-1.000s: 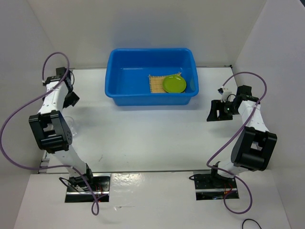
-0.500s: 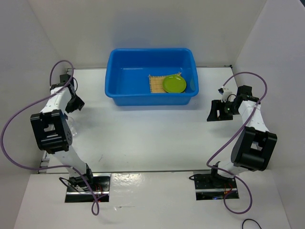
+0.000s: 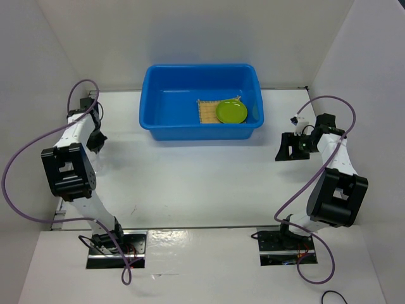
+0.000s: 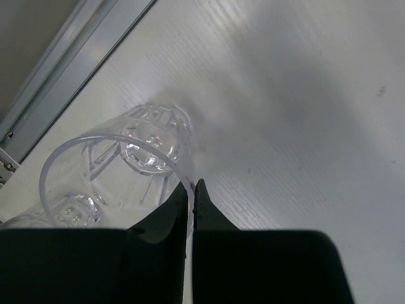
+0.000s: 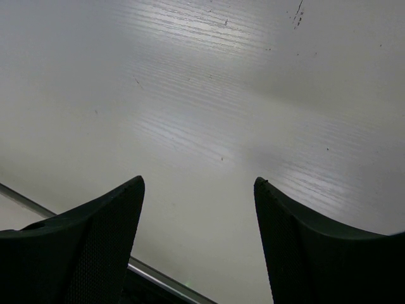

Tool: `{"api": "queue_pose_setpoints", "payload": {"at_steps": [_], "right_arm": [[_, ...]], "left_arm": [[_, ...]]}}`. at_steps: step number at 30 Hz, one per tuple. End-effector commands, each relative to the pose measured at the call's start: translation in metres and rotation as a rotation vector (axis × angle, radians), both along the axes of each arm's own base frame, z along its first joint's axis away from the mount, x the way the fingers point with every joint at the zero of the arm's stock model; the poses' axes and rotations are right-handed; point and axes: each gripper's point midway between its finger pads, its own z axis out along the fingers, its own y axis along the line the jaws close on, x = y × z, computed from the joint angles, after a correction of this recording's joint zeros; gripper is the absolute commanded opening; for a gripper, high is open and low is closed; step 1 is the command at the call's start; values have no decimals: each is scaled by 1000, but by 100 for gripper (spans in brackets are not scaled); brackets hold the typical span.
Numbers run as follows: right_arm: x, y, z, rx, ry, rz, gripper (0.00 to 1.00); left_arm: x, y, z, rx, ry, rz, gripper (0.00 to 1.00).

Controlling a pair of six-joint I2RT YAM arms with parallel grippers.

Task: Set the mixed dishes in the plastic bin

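Observation:
A clear cup stands on the white table by the left wall. My left gripper is shut on its near rim, one finger inside and one outside. From above, that left gripper is at the table's left edge, with the cup only faintly visible below it. The blue plastic bin sits at the back centre. It holds a tan woven mat with a lime-green plate lying partly on it. My right gripper is open to the right of the bin; in its wrist view the right gripper holds nothing.
A metal rail runs along the table's left edge, close behind the cup. Another rail borders the table under the right gripper. White walls close in the left, right and back sides.
The left gripper moved toward the near side along the left wall, came down on the cup and shut on its rim. The right arm has not moved.

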Motion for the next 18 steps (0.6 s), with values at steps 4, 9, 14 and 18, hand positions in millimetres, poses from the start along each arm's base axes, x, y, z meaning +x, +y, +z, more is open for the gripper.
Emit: {"api": "queue_pose_setpoints", "payload": {"at_steps": [4, 9, 14, 18], "right_arm": [[4, -1, 5, 14, -21, 5, 75], [0, 2, -12, 65, 40, 28, 75], [-2, 6, -15, 85, 49, 47, 75], [-2, 3, -15, 82, 45, 45, 75]], "left_arm": [[65, -28, 146, -34, -419, -106, 0], [112, -105, 254, -195, -786, -433, 0], [137, -211, 273, -182, -773, -803, 0], [147, -278, 244, -144, -614, -968, 0]]}}
